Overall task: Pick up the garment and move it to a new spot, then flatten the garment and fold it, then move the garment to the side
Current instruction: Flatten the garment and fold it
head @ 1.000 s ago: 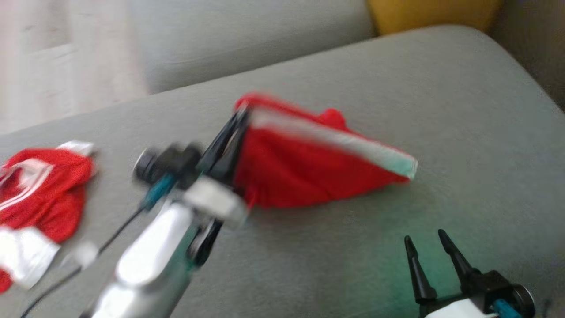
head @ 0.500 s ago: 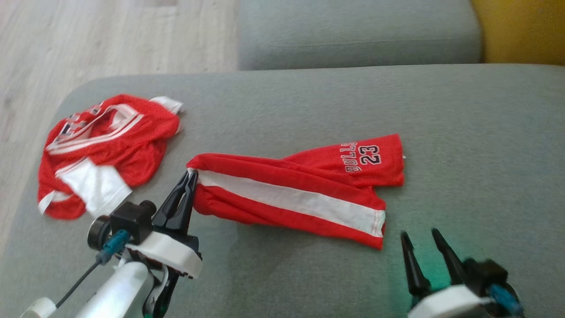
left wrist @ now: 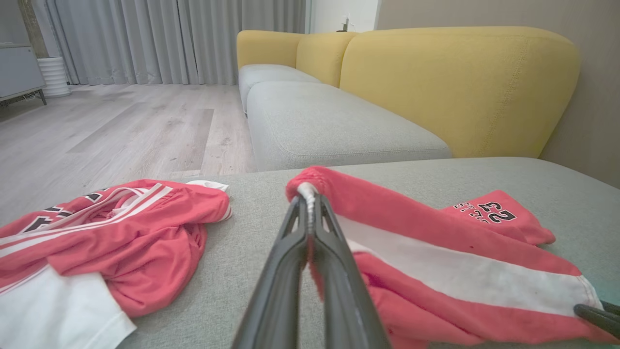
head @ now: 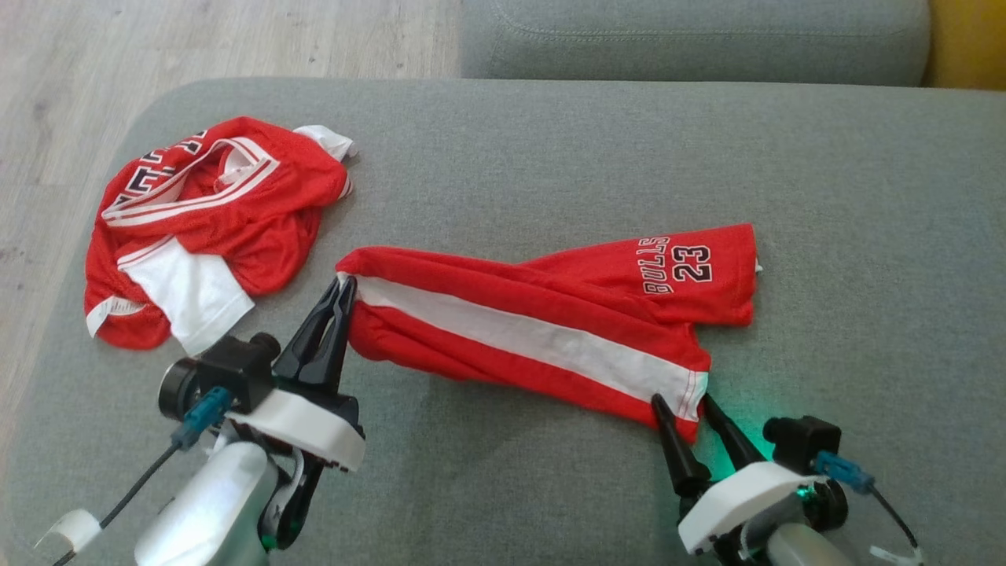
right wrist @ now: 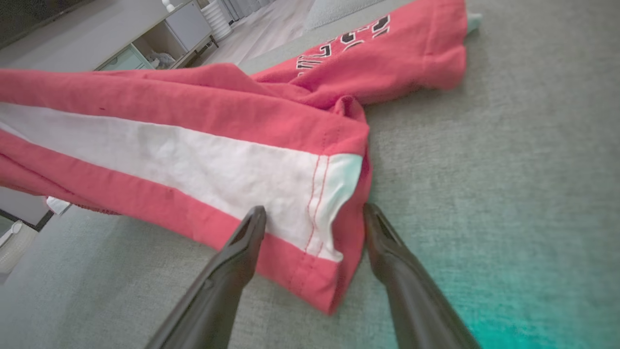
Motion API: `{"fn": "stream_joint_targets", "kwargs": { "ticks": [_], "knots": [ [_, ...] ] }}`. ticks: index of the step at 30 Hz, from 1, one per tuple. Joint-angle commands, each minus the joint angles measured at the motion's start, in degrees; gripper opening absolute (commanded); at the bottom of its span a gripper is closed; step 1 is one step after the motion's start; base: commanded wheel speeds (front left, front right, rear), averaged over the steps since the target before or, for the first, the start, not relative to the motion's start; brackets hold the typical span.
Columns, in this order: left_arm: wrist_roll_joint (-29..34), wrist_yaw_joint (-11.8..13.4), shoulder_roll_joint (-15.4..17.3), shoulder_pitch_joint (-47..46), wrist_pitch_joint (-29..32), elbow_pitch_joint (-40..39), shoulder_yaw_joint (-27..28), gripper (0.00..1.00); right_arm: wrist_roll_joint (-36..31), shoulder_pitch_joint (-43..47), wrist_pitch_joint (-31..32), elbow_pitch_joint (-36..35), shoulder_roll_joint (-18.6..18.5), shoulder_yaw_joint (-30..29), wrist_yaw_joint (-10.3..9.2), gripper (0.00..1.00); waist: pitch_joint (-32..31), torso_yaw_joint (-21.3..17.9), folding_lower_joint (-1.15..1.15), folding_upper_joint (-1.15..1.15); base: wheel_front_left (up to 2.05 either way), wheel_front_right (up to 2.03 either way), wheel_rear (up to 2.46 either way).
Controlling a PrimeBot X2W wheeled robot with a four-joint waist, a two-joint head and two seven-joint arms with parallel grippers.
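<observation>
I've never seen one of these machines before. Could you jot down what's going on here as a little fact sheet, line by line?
Surface: grey sofa seat
Garment in hand: red shorts, white stripe, "BULLS 23" print, lying stretched out and twisted
Left pincer: shut on one end of the shorts
Right pincer: open, one finger on each side of the hem corner at the other end, not yet gripping
Other item: crumpled red and white jersey, apart from the shorts, towards the seat's left edge
Beyond: wooden floor
</observation>
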Motion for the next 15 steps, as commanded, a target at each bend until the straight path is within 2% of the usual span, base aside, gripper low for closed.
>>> {"fn": "stream_joint_targets", "kwargs": {
  "ticks": [1,8,15],
  "knots": [
    [0.44,0.09,1.01,-3.32,-0.84,-1.32,2.14,0.00,0.92,-2.16,-0.38,-1.08,-0.36,1.78,0.42,1.00,0.19,0.10,-0.01,0.00,0.00,0.00,0.00],
    [0.50,-0.05,0.82,-3.86,-1.21,-0.78,1.96,0.00,2.40,-3.71,-0.38,-2.19,-1.53,3.56,0.42,1.00,0.59,0.23,-0.01,0.00,0.00,0.00,0.00],
    [0.52,0.04,0.70,-3.68,-1.46,-0.55,1.70,0.00,1.50,-1.63,-0.38,-4.72,-1.69,1.30,0.42,1.00,0.00,0.36,-0.01,0.00,0.00,0.00,0.00]
  ]
}}
